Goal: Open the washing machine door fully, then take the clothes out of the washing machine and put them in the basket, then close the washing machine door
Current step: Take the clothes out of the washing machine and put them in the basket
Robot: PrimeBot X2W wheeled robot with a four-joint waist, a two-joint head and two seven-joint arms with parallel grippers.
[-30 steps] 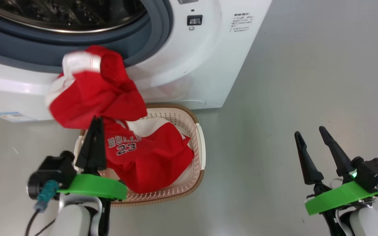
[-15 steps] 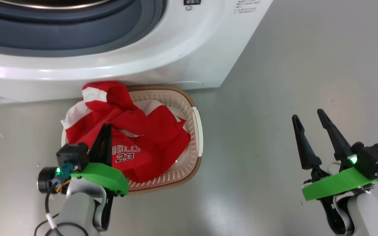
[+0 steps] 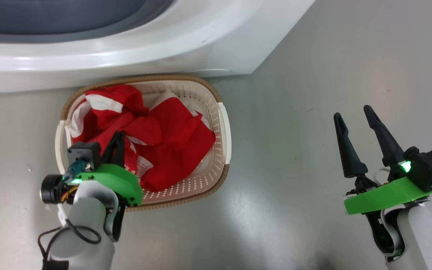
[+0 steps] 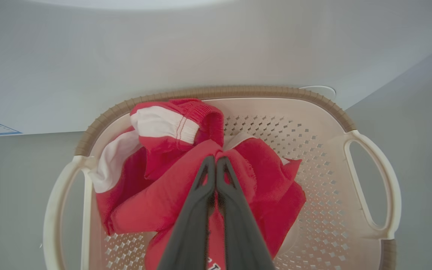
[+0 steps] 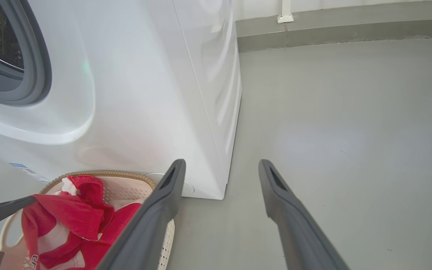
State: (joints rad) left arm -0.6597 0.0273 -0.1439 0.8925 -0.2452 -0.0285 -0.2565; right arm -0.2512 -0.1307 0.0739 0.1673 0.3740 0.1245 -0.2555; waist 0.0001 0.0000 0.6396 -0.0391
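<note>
- The left gripper (image 4: pixel 215 162), bottom centre of its wrist view, is pinching shut on the red white-trimmed jersey clothes (image 4: pixel 156 198).
- Those clothes are lying in the cream perforated plastic basket (image 3: pixel 224 127), centre-left in the head view, below the big white washing machine (image 3: pixel 201 45).
- Letting go low inside the basket is looking wisest.
- The right gripper (image 3: pixel 353 112), lower right, is hanging agape, empty.
</note>
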